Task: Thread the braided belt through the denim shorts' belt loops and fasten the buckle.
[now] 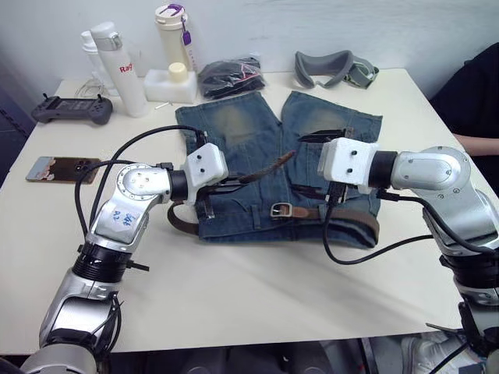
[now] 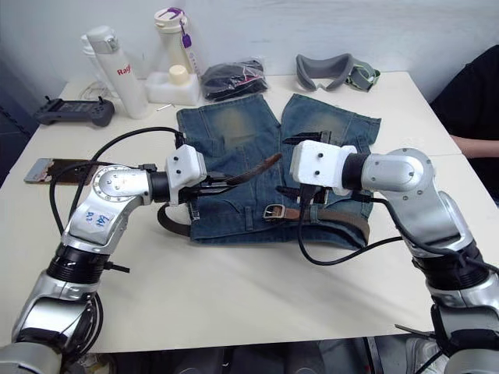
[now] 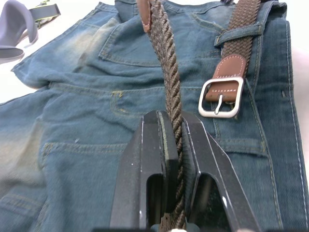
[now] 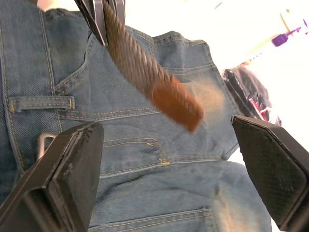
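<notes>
The denim shorts (image 1: 257, 132) lie flat on the table (image 1: 257, 288), waistband toward me. The braided belt (image 1: 352, 216) runs along the waistband, passing under a belt loop (image 3: 239, 35). Its silver buckle (image 1: 281, 209) rests mid-waist. My left gripper (image 1: 230, 185) is shut on the belt's free end, which rises off the denim to a brown leather tip (image 1: 284, 160). A slack bend of belt (image 1: 181, 221) hangs past the shorts' left edge. My right gripper (image 1: 313, 164) stands open just right of that tip, above the shorts, with nothing between its fingers (image 4: 72, 164).
Along the far edge stand two white bottles (image 1: 117, 66), a white box (image 1: 170, 86), a black bundled cloth (image 1: 230, 75) and a grey headset (image 1: 335, 66). A game controller (image 1: 72, 109) and a phone (image 1: 62, 168) lie at left. A person's arm (image 1: 475, 144) is at right.
</notes>
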You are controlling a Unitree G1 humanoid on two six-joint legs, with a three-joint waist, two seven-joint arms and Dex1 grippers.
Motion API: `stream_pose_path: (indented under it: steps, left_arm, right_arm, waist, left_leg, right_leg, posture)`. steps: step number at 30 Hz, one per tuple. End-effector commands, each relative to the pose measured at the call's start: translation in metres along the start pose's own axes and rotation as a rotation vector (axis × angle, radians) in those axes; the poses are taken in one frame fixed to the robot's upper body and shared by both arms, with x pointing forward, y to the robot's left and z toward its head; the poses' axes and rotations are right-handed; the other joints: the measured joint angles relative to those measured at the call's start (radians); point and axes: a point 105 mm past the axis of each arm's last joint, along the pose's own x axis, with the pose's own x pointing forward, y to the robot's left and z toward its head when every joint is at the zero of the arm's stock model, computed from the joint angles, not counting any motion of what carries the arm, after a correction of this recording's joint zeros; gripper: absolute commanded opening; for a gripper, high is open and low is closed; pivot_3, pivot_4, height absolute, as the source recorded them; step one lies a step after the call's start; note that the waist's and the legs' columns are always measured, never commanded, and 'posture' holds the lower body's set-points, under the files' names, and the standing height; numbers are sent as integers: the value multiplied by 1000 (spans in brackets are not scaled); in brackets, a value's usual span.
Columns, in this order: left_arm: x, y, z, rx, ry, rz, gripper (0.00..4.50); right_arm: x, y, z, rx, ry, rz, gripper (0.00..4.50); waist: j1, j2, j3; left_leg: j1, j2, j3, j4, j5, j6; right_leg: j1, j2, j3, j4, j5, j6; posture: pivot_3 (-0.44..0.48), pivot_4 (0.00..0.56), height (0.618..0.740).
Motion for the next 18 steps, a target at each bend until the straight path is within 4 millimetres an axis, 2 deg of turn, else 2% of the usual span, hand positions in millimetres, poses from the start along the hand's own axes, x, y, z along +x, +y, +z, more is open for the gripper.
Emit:
stream_pose_path:
  steps: [1,2,5,11,12,13,17,18]
  left_arm:
    - [4,0,13,66,-31,-11,61]
    - [4,-1,12,74,-24,-7,61]
    - [7,0,10,86,-13,6,0]
    - [7,4,15,76,-30,37,0]
    - [6,5,15,61,-33,46,0]
    - [4,5,15,32,-38,45,0]
    - [-10,11,15,-113,-57,69,0]
    - [-15,14,16,-156,-64,87,432]
  right_arm:
    - [5,-4,3,-81,-1,-4,4500]
    - [7,-3,2,-83,1,1,4500]
    - [11,0,0,-92,2,25,3677]
    - [14,7,-4,-77,-1,79,666]
    - [14,7,-4,-71,-6,80,346]
    - [14,7,-4,-67,-10,79,123]
    - [14,0,-7,-44,-18,38,123]
    - [15,-2,-9,-38,-18,26,44]
  waist:
    - [-3,0,0]
    - [-4,0,0]
    - [-3,0,0]
    - [0,0,0]
    - [-1,0,0]
    - [-2,0,0]
    - [-4,0,0]
    - [-4,0,0]
  left_leg:
    - [0,0,0,0,0,0]
    - [0,0,1,0,0,0]
    - [0,1,1,0,0,0]
    - [0,1,1,0,0,0]
    - [0,1,1,0,0,0]
    - [0,1,1,0,0,0]
    - [0,1,1,0,0,0]
    - [0,1,1,0,0,0]
  right_leg:
    - [0,0,0,0,0,0]
    - [0,0,0,0,0,0]
    - [0,1,1,0,0,0]
    - [0,1,1,0,0,0]
    - [0,1,1,0,0,0]
    - [0,1,1,0,0,0]
    - [0,1,1,0,0,0]
    - [0,1,1,0,0,0]
  posture:
    - [0,150,740]
    - [0,150,740]
    - [0,150,740]
    - [0,150,740]
    - [0,150,740]
    - [0,150,740]
    - [0,150,740]
    - [0,150,740]
